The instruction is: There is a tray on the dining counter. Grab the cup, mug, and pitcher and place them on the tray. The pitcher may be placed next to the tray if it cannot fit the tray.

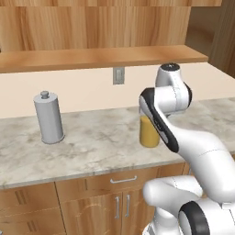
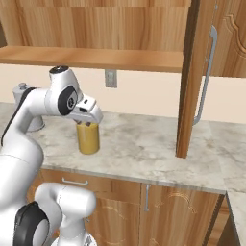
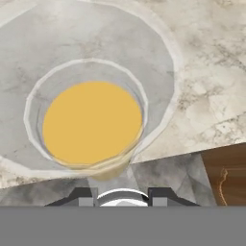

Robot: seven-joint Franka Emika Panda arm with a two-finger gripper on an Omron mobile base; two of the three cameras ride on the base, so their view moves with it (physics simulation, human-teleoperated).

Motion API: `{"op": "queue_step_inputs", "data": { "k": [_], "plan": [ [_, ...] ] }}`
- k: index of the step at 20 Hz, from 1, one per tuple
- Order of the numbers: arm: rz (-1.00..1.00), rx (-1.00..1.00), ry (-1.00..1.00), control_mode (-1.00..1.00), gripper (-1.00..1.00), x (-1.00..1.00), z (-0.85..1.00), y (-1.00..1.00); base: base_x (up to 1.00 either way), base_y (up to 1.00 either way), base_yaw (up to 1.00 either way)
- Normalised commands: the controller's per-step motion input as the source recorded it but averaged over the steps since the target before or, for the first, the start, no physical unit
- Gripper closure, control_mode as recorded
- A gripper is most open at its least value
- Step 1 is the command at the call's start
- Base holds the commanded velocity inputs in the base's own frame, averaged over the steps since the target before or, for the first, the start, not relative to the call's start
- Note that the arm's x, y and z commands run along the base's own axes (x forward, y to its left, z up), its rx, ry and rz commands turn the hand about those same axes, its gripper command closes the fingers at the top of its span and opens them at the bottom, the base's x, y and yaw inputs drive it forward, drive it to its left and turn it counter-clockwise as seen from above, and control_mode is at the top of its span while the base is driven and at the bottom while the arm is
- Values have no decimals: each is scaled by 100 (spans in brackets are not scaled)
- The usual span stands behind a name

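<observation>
Pitcher (image 1: 148,133) was upright, at the marbled stone counter (image 1: 101,142), clear glass, orange-yellow liquid filling most of it. In the left base view it sat at about 3 o'clock of the grey metal canister with a knob (image 1: 48,117), well apart from it. Gripper (image 2: 88,121) was directly over the pitcher's mouth, hand pointing down; in the right base view it covered the rim. Hand view looked straight down into the pitcher (image 3: 91,122), liquid disc left of centre, fingertips (image 3: 81,196) at 6 o'clock of it, close to the rim. Jaws stood partly apart; whether they pinched the rim or stood clear of it, could not tell. Wall socket (image 1: 118,75) at 11 o'clock of the pitcher. Open cabinet door (image 2: 192,77) at 3 o'clock of the pitcher in the right base view.
</observation>
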Motion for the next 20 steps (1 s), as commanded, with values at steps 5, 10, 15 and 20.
{"op": "queue_step_inputs", "data": {
  "k": [5,10,15,20],
  "plan": [
    [0,0,0,100,100,-7,7,4,-12,1,0],
    [0,0,0,100,100,0,0,0,-64,0,0],
    [0,0,0,100,100,0,0,0,-100,31,0],
    [0,0,0,100,100,0,0,0,-97,72,31]
  ]
}}
